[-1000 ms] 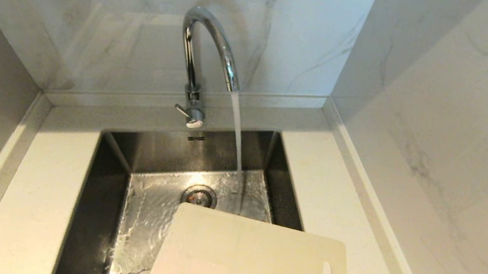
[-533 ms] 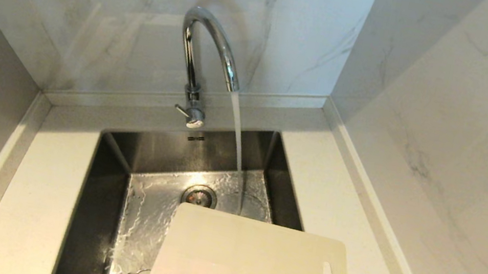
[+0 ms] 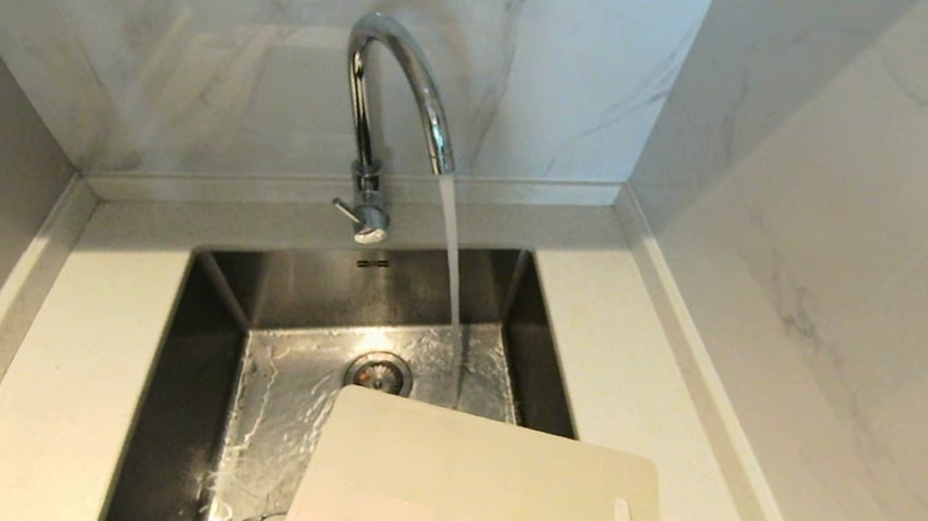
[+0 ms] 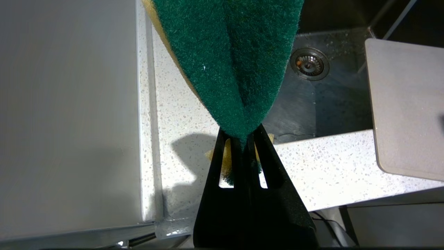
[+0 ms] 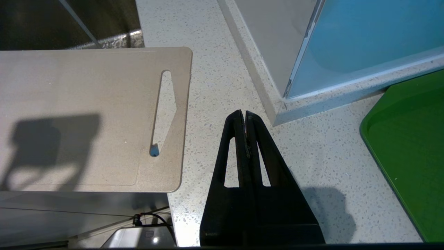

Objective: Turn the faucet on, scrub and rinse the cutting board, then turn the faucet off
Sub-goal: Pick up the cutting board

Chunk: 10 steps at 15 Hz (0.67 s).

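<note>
Nothing in the sink has moved since a moment ago: water still runs from the faucet [image 3: 397, 98], the cutting board [image 3: 471, 498] lies over the near right part of the sink [image 3: 195, 404], and the left gripper [image 4: 242, 137] pinches the green sponge [image 4: 229, 59] near the counter's left end, so scrubbing comes next, I think.

Before me: glossy grey-veined marble walls [image 3: 849, 268] meeting in corner, soft light reflections on them. Pale speckled stone worktop [image 3: 66, 383] with raised back edge. Steel sink basin [image 3: 219, 370] sunk in worktop. Green tray [image 5: 409, 156] on worktop, far right.
</note>
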### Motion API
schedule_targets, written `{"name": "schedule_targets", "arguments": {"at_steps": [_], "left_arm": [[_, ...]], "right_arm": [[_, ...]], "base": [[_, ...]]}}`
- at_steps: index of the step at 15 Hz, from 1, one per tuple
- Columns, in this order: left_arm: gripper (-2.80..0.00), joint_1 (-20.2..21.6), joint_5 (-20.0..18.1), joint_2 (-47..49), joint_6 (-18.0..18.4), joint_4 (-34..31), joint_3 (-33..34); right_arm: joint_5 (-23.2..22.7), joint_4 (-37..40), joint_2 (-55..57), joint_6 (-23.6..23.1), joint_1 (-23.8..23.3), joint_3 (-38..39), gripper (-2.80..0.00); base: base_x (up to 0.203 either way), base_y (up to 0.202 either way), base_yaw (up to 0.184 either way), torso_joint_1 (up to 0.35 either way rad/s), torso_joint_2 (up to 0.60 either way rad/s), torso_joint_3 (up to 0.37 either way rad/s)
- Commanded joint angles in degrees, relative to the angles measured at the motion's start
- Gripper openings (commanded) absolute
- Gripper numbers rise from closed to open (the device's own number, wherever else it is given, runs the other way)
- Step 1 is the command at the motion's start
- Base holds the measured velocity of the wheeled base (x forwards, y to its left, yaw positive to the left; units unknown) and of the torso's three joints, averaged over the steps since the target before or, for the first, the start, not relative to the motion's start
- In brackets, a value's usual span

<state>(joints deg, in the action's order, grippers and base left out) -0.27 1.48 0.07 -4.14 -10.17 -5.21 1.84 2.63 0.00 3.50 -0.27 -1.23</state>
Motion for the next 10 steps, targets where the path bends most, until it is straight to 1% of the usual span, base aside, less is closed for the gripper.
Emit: {"name": "schedule_targets", "arguments": {"at_steps": [1,3,4,5,6,7,8,9,10], "left_arm": [[-2.80,0.0,0.5,0.1,-1.9,0.0,0.0],[-2.80,0.0,0.6,0.1,-6.3,-0.1,0.0],[-2.80,0.0,0.9,0.2,-6.4,-0.1,0.1],[-2.80,0.0,0.9,0.2,-4.5,0.0,0.1],[-2.80,0.0,1.0,0.2,-0.7,0.0,0.1],[-2.80,0.0,1.3,0.2,4.4,0.5,0.1],[-2.80,0.0,1.7,0.2,7.9,2.4,0.3],[-2.80,0.0,1.9,0.2,10.3,5.1,0.8],[-2.80,0.0,1.8,0.2,11.6,6.6,2.0]], "right_arm": [[0.0,0.0,0.0,0.0,0.0,0.0,-2.80],[0.0,0.0,0.0,0.0,0.0,0.0,-2.80],[0.0,0.0,0.0,0.0,0.0,0.0,-2.80],[0.0,0.0,0.0,0.0,0.0,0.0,-2.80],[0.0,0.0,0.0,0.0,0.0,0.0,-2.80],[0.1,0.0,0.0,0.0,0.0,0.0,-2.80],[0.0,0.0,0.0,0.0,0.0,0.0,-2.80],[0.1,0.0,0.0,0.0,0.0,0.0,-2.80],[0.0,0.0,0.0,0.0,0.0,0.0,-2.80]], "base": [[0.000,0.000,0.000,0.000,0.00,0.000],[0.000,0.000,0.000,0.000,0.00,0.000],[0.000,0.000,0.000,0.000,0.00,0.000],[0.000,0.000,0.000,0.000,0.00,0.000],[0.000,0.000,0.000,0.000,0.00,0.000],[0.000,0.000,0.000,0.000,0.00,0.000],[0.000,0.000,0.000,0.000,0.00,0.000],[0.000,0.000,0.000,0.000,0.00,0.000],[0.000,0.000,0.000,0.000,0.00,0.000]]}}
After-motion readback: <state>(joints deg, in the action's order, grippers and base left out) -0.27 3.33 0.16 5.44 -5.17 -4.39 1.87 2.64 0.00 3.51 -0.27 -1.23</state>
